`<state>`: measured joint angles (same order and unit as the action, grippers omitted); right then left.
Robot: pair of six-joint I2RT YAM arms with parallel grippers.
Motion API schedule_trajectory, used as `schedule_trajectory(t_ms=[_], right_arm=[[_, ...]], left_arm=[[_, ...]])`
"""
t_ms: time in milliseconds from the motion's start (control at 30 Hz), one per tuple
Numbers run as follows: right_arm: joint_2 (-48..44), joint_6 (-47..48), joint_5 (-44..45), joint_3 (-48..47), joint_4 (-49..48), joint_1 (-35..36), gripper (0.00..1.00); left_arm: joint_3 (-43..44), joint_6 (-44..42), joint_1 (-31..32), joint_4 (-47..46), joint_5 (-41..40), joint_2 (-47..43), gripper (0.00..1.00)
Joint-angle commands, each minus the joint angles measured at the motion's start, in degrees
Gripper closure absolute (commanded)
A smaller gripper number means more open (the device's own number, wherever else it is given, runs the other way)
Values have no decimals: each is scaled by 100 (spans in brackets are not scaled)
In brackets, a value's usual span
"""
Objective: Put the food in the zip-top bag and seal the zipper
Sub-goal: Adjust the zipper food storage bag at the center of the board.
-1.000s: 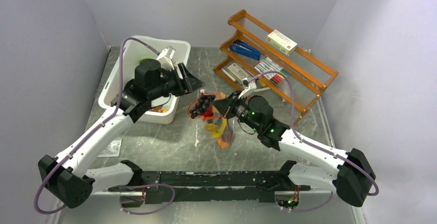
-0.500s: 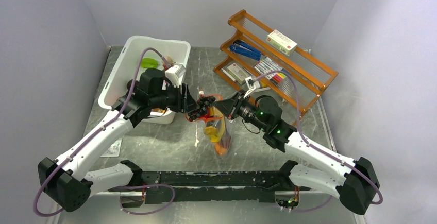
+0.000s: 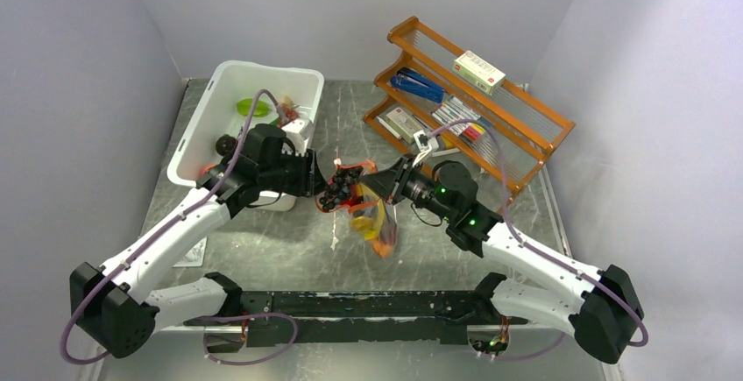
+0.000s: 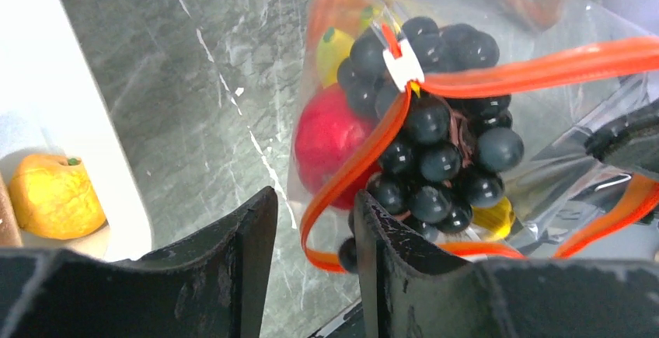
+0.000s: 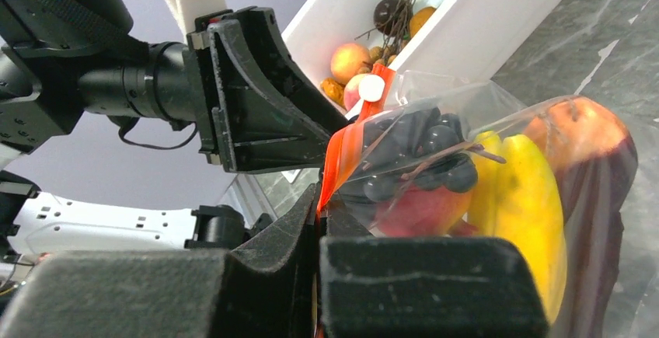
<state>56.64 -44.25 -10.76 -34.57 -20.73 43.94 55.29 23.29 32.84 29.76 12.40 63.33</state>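
The clear zip-top bag [image 3: 375,222] hangs above the table with food inside: dark grapes [image 4: 439,159] at the mouth, a red round fruit [image 4: 330,136], the yellow banana bunch [image 5: 521,206] and the dark slab [image 5: 598,159]. My right gripper [image 5: 322,198] is shut on the orange-red zipper [image 4: 544,66] strip and holds the bag up. The white slider tab [image 4: 402,66] sits over the grapes. My left gripper [image 4: 315,194] is at the mouth's other side. Its jaws stand apart, with a loop of the strip by the right finger [image 4: 388,237] and nothing clamped.
A white bin [image 3: 201,149] with more toy fruit, including an orange one [image 4: 54,194], stands just left of the bag. A wooden rack [image 3: 491,127] holding boxes and pens stands behind the right arm. A paper scrap [image 3: 188,252] lies at the front left.
My left gripper came down and toward the front, slightly left, to the bag's mouth, and its jaws narrowed. The right gripper kept its hold and shifted the bag slightly.
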Motion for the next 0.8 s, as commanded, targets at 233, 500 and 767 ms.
schedule_trajectory(t_ms=[233, 500, 767], right_arm=[[55, -143, -283, -46, -642, -28, 100], [248, -160, -384, 1, -690, -32, 100], [187, 251, -84, -13, 37, -153, 100]], left_arm=[[-449, -489, 29, -1079, 313, 475, 57], [-708, 121, 29, -1925, 1473, 774, 88], [-1225, 1549, 28, -3188, 2335, 66, 93]])
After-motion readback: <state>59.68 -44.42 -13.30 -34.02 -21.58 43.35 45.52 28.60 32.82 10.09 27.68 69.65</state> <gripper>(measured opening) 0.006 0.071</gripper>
